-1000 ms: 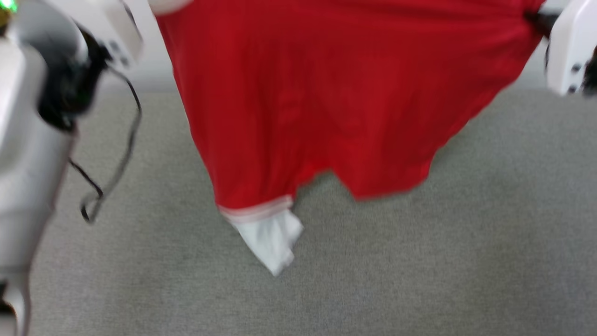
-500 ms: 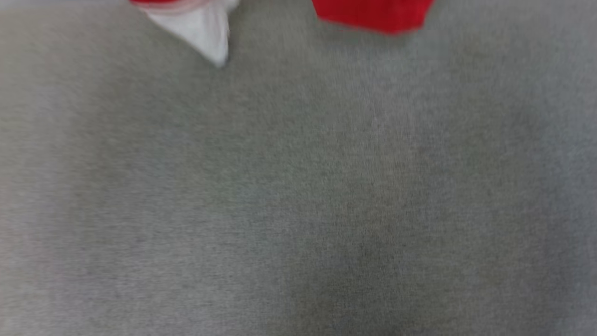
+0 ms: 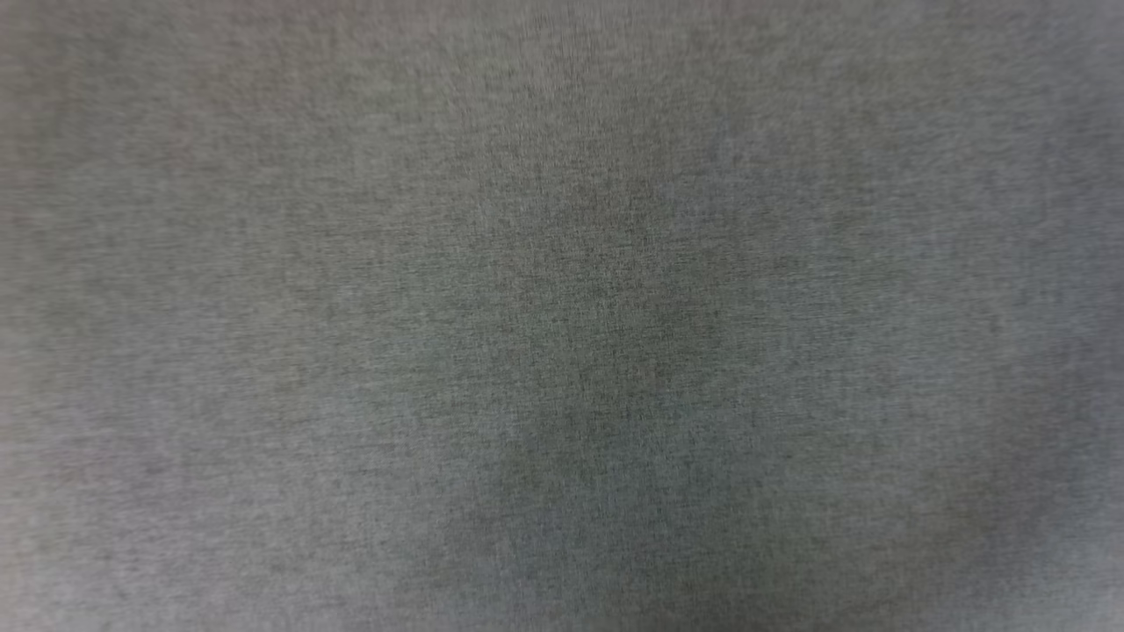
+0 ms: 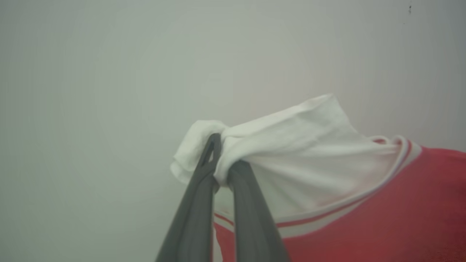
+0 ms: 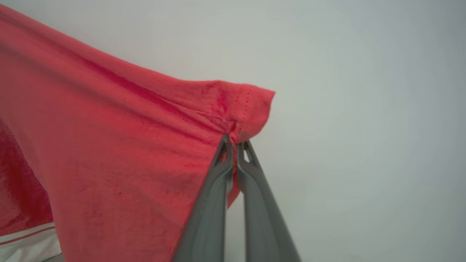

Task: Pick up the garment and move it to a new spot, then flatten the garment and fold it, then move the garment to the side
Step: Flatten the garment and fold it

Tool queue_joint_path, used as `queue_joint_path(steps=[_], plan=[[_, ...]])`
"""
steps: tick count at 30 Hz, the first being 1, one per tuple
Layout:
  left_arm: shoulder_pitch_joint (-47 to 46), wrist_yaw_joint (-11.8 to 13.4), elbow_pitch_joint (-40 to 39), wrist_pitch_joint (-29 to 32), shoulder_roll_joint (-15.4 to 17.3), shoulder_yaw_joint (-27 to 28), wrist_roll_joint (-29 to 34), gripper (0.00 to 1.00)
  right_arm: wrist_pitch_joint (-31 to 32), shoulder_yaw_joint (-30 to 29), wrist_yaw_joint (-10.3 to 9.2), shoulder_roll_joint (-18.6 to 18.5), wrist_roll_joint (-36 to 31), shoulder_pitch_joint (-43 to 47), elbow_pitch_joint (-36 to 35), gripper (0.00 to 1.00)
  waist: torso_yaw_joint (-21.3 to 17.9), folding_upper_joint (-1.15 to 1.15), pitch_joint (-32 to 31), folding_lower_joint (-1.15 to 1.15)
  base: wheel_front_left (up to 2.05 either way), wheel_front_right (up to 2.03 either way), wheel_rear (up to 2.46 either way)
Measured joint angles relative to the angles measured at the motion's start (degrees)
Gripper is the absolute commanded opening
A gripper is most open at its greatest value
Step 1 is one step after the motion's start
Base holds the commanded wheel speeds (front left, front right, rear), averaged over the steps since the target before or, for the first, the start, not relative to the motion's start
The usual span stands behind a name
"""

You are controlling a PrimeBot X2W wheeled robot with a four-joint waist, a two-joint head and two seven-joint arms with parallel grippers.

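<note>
While the left tool (image 4: 220,153) pinches the garment (image 4: 382,218) by its white sleeve (image 4: 309,156) and the right tool (image 5: 235,143) clamps its red corner (image 5: 251,105), hold them level. Lower both together.

Open grey surface (image 3: 562,316); garment (image 5: 109,145) (red) hanging.

Head view comes in soft and smeared, motion blur across the grey carpet (image 3: 219,219), evenly lit, a dim shadow pooling at centre and bottom. Left wrist view is hazy and washed out; the garment (image 4: 309,160) glows pale just above the left gripper (image 4: 224,156). Around the right gripper (image 5: 235,141) it's sharper: soft diffuse light, folds shaded, picture corners dimmer.
</note>
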Motion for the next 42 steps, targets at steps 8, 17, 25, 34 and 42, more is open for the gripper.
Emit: queue_joint_path(steps=[8,17,25,34,42], plan=[[1.0,-2.2,6.7,-3.6,-2.0,1.5,-3.3,0.00,-5.9,3.0,-0.01,1.7,2.0,-1.9,7.4,0.00,0.2,0.00,4.4,0.00,0.00,0.00,0.00],[9.7,-6.1,12.3,-6.8,-3.7,1.8,-6.4,0.00,-7.6,6.8,-0.01,1.7,7.6,1.6,13.8,0.00,1.5,0.00,2.4,-0.01,0.00,0.00,0.00],[28.0,-8.3,11.0,-9.8,-5.7,1.0,-9.3,0.00,-6.8,10.0,0.00,-1.8,14.5,18.0,12.2,0.00,3.2,0.00,-2.9,-0.01,0.00,0.00,0.00],[57.8,-4.7,0.0,-11.6,-6.4,2.2,-13.3,0.00,-6.3,9.8,0.04,-4.7,19.9,43.7,6.7,0.00,4.2,0.00,-13.1,-0.02,0.00,0.00,0.00],[82.2,4.7,-18.3,-7.2,-4.0,2.9,-16.5,0.00,-2.5,4.8,0.15,-5.4,21.2,63.8,-1.5,0.00,4.8,0.00,-22.9,-0.03,0.00,0.00,0.00]])
